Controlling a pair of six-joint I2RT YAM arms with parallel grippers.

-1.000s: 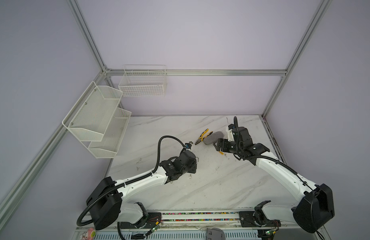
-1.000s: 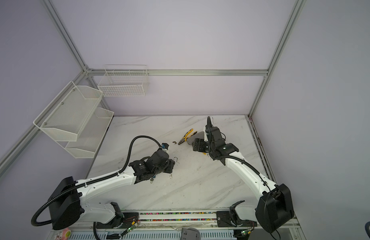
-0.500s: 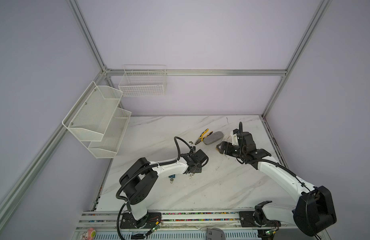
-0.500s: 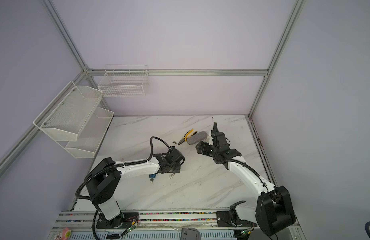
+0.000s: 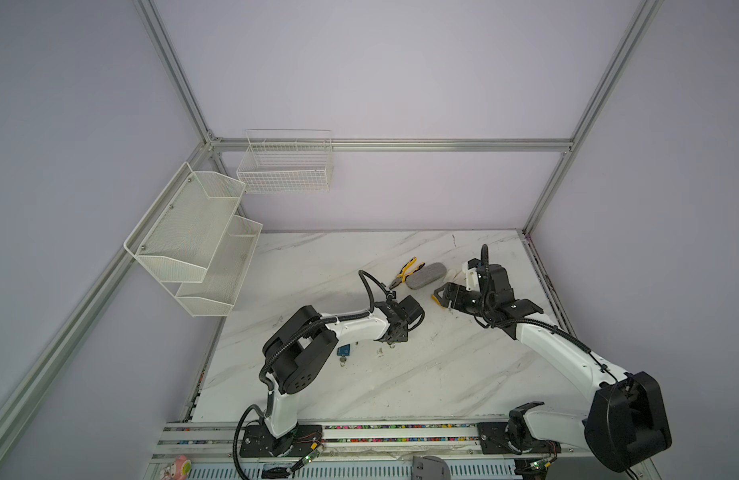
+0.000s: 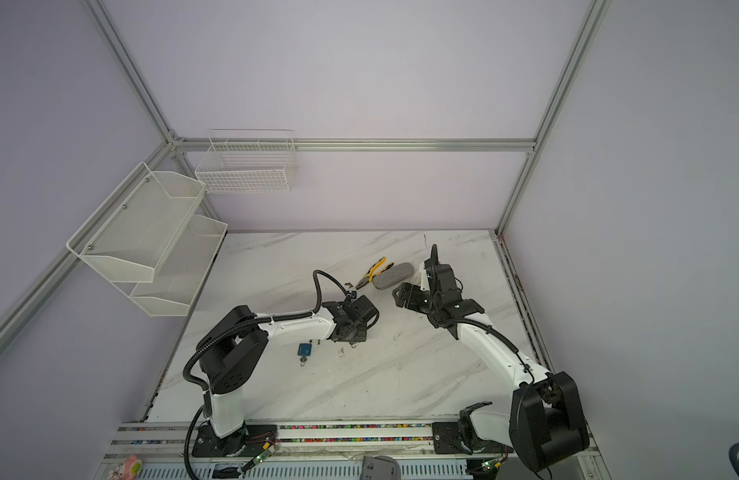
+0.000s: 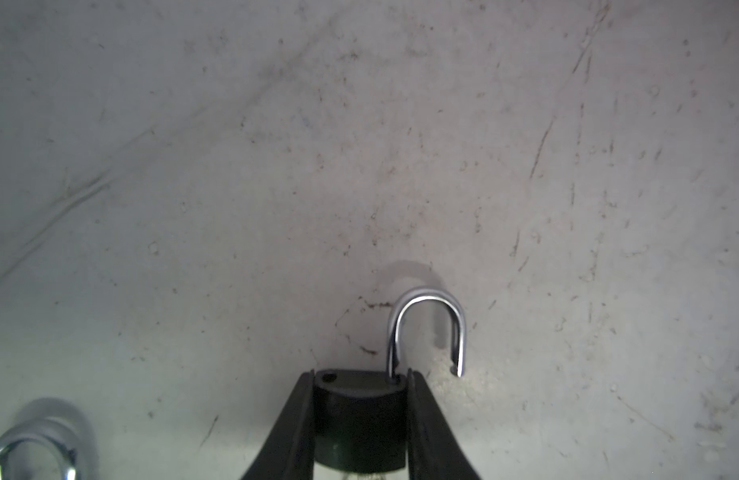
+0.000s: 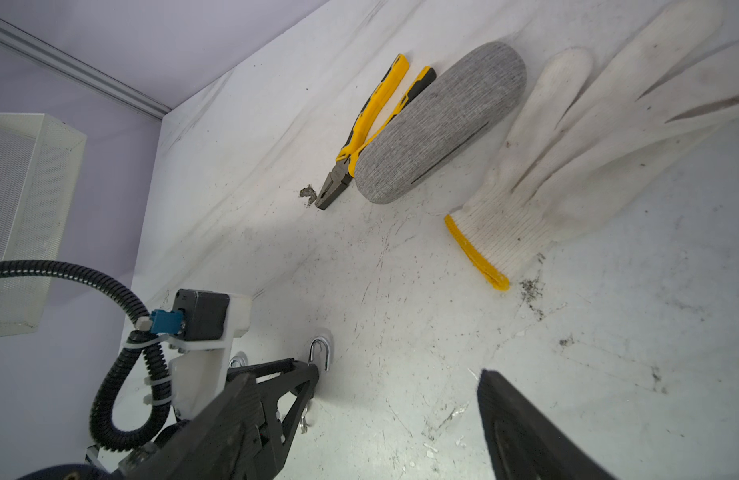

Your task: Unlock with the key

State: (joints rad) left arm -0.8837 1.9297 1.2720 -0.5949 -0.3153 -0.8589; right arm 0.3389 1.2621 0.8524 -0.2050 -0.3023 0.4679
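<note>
My left gripper [image 7: 361, 376] is shut on the body of a black padlock [image 7: 359, 411]. Its silver shackle [image 7: 428, 328] stands open, one leg free of the body, just above the marble table [image 5: 401, 395]. In both top views that gripper [image 5: 394, 337] [image 6: 353, 337] points down near the table's middle and hides the lock. My right gripper [image 5: 441, 297] [image 8: 365, 415] hangs open and empty to the right of it, apart from the lock. The right wrist view shows a thin metal ring [image 8: 304, 419] hanging under the held lock. The key itself I cannot make out.
A blue padlock [image 5: 343, 351] lies to the left of my left gripper; its shackle [image 7: 31, 449] shows in the left wrist view. Yellow-handled pliers [image 8: 372, 124], a grey case [image 8: 442, 124] and a white glove [image 8: 588, 145] lie behind the grippers. Wire shelves [image 5: 201, 245] hang at left.
The left arm has folded its elbow in and its gripper has gone down toward the table. The right gripper has drawn slightly back from the lock. Neither gripper's opening has changed.
</note>
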